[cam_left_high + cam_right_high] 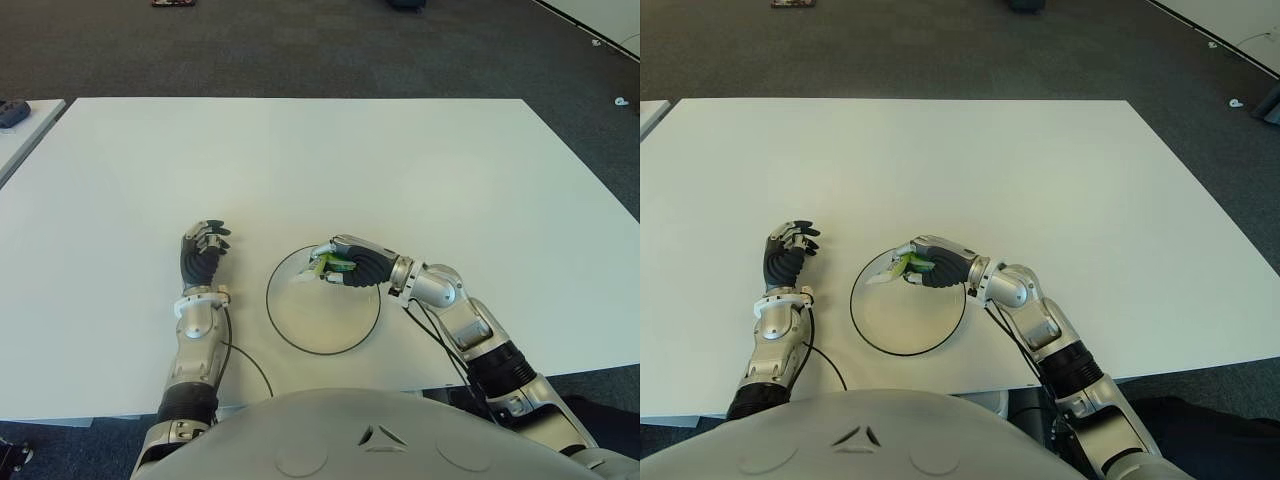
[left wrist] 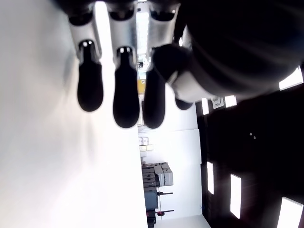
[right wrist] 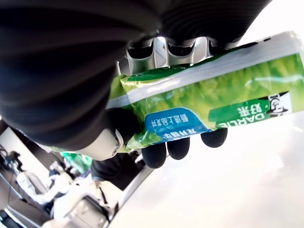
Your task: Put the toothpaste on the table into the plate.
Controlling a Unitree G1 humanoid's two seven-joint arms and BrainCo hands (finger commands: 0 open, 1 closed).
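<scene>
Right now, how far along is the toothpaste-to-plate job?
Done: the pickup. The right hand is shut on the green toothpaste and has it over the far part of the plate. In hand: the placement. Left: set the tube down in the plate and let go. The left hand, fingers relaxed, shows to the left of the plate, holding nothing.

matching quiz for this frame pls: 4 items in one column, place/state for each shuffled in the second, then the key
Items
1. toothpaste
2. plate
3. left hand
4. right hand

Places/states
A. left of the plate, holding nothing
B. green and white tube, held in a grasp
C. over the plate's far rim, fingers closed on the tube
D. round, dark-rimmed, on the table between the two arms

Pairs: 1-B, 2-D, 3-A, 4-C
</scene>
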